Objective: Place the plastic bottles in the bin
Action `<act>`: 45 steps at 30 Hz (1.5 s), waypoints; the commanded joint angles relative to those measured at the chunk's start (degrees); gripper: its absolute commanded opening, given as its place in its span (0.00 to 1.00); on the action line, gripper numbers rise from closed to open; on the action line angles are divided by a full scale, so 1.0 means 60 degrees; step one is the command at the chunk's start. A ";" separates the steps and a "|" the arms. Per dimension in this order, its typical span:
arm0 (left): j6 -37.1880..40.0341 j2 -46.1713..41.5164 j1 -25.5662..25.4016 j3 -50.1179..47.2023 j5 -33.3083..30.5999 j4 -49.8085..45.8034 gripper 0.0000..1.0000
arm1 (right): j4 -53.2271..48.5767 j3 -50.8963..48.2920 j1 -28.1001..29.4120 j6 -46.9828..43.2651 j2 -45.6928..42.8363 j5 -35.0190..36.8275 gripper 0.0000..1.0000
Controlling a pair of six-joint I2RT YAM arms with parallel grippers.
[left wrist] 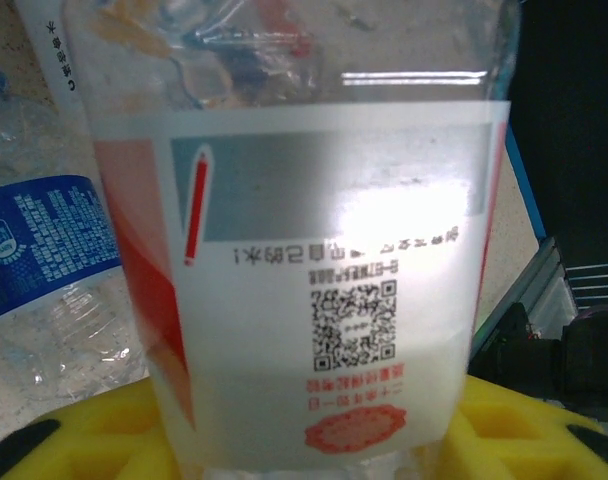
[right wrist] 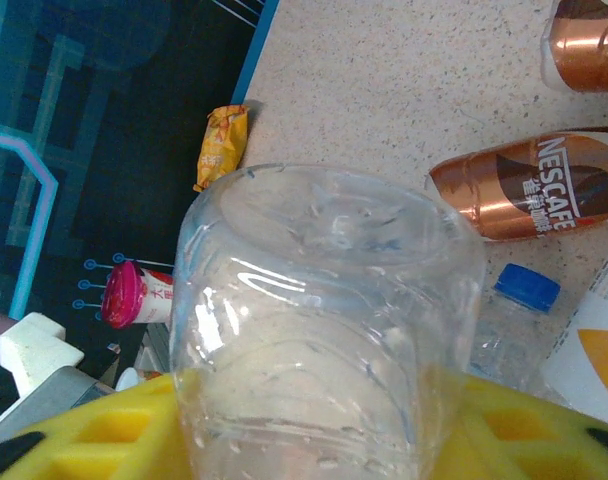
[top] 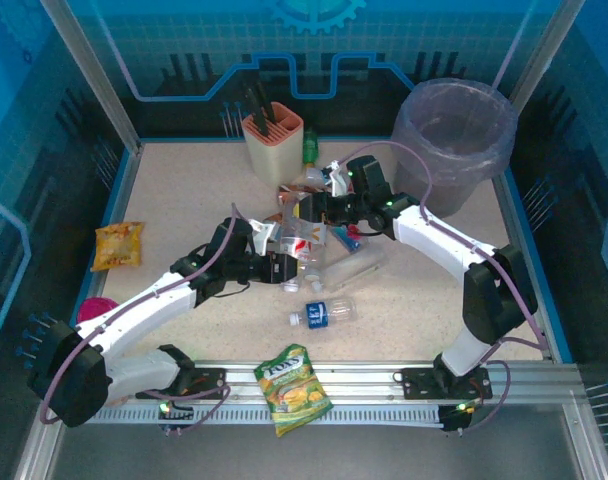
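Status: left pincer [top: 289, 263] pinches labelled bottle [left wrist: 324, 300] mid-worktop [top: 184, 200]; right pincer [top: 322, 208] has same bottle's clear bottom end between its fingers, clamped or not I can't tell. The bottle sits well apart from bin [top: 424, 172] at far-right corner.

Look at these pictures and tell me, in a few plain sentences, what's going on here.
Two robot arms are moving bottles into a bin. The left fingers grip a labelled bottle, red and white; the right fingers are closing around the clear bottom end of the same bottle. Both are at the pile mid-table, not yet at the bin in the far right corner. More lie on the table, a blue-label bottle nearest the arms' bases.
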 commanded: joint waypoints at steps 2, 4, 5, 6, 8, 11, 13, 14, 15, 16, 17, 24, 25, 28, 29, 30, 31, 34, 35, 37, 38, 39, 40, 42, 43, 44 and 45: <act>0.0185 -0.0304 -0.0047 0.0237 0.0177 0.0162 0.70 | 0.0216 0.0311 -0.0025 -0.0158 -0.0087 0.0262 0.48; 0.0142 -0.0475 -0.0039 0.0256 0.0113 0.0007 0.85 | 0.0265 0.0476 -0.0135 -0.0189 -0.0173 0.0361 0.48; 0.0140 -0.0597 -0.0040 0.0256 0.0044 -0.0138 0.90 | 0.0184 0.0606 -0.0194 -0.0285 -0.0234 0.0479 0.48; 0.0181 -0.0769 -0.0041 0.0236 -0.0068 -0.0280 0.93 | 0.0006 0.0802 -0.0289 -0.0471 -0.0327 0.0621 0.48; 0.0256 -0.1125 -0.0038 0.0181 -0.0350 -0.0579 0.96 | -0.0416 0.1252 -0.0512 -0.0867 -0.0558 0.0942 0.47; 0.0381 -0.1414 -0.0033 0.0173 -0.0787 -0.1045 0.98 | -0.0958 0.2003 -0.1146 -0.1391 -0.0955 0.1171 0.47; 0.0389 -0.1407 -0.0033 0.0143 -0.0927 -0.1148 0.98 | -0.1018 0.2467 -0.1770 -0.1429 -0.1199 0.0999 0.45; 0.0391 -0.1344 -0.0030 0.0131 -0.0936 -0.1156 0.98 | -0.1058 0.2742 -0.2143 -0.1489 -0.1308 0.0980 0.44; 0.0357 -0.1265 -0.0025 0.0119 -0.0922 -0.1125 0.98 | -0.1170 0.3048 -0.2486 -0.1631 -0.1426 0.1092 0.43; 0.0343 -0.1177 -0.0021 0.0125 -0.0899 -0.1077 0.98 | -0.1259 0.3316 -0.2775 -0.1759 -0.1515 0.1282 0.42; 0.0334 -0.1090 -0.0027 0.0138 -0.0855 -0.1010 0.98 | -0.1298 0.3562 -0.3123 -0.1892 -0.1616 0.1528 0.42; 0.0341 -0.0779 -0.0043 0.0299 -0.0718 -0.0870 0.98 | -0.0565 0.4825 -0.5945 -0.1306 -0.1693 0.2084 0.39; 0.0339 -0.0768 -0.0031 0.0317 -0.0739 -0.0888 0.98 | -0.0505 0.4931 -0.6204 -0.1258 -0.1651 0.2180 0.39; 0.0317 -0.0628 -0.0033 0.0359 -0.0743 -0.0939 0.98 | -0.0851 0.5379 -0.6615 -0.2016 -0.1524 0.3362 0.33; 0.0318 -0.0555 -0.0027 0.0422 -0.0756 -0.1021 0.98 | -0.0965 0.5503 -0.6657 -0.2302 -0.1441 0.3809 0.31; 0.0317 -0.0478 -0.0029 0.0492 -0.0820 -0.1134 0.98 | -0.1016 0.5584 -0.6667 -0.2584 -0.1345 0.4185 0.30; 0.0317 -0.0413 -0.0025 0.0571 -0.0925 -0.1247 0.98 | -0.1146 0.5716 -0.6675 -0.2752 -0.1234 0.4509 0.30; 0.0347 -0.0195 -0.0020 0.0774 -0.1116 -0.1460 0.98 | -0.1769 0.6493 -0.6624 -0.3386 -0.0501 0.5163 0.30; 0.0334 -0.0121 -0.0033 0.0833 -0.1114 -0.1460 0.98 | -0.2047 0.6854 -0.6533 -0.3718 -0.0191 0.5489 0.30; 0.0308 -0.0024 -0.0030 0.0922 -0.1043 -0.1446 0.98 | -0.2610 0.7591 -0.6374 -0.4311 0.0412 0.6128 0.30; 0.0295 -0.0031 -0.0030 0.0937 -0.1035 -0.1444 0.98 | -0.2989 0.8043 -0.6327 -0.4561 0.0818 0.6311 0.30; 0.0283 -0.0052 -0.0037 0.0914 -0.1035 -0.1431 0.98 | -0.3441 0.8556 -0.6259 -0.4771 0.1207 0.6403 0.30; 0.0273 -0.0076 -0.0037 0.0886 -0.1046 -0.1407 0.98 | -0.3944 0.9058 -0.6209 -0.4922 0.1557 0.6478 0.30; 0.0268 -0.0114 -0.0025 0.0828 -0.1119 -0.1441 0.98 | -0.4830 1.0006 -0.6060 -0.5249 0.2285 0.6655 0.31; 0.0262 -0.0102 -0.0033 0.0818 -0.1156 -0.1476 0.98 | -0.5236 1.0372 -0.6016 -0.5308 0.2596 0.6642 0.31; 0.0261 -0.0094 -0.0037 0.0831 -0.1212 -0.1540 0.98 | -0.5661 1.0783 -0.6008 -0.5283 0.2937 0.6596 0.31; 0.0272 -0.0062 -0.0034 0.0834 -0.1250 -0.1605 0.98 | -0.5977 1.1064 -0.6008 -0.5214 0.3245 0.6498 0.31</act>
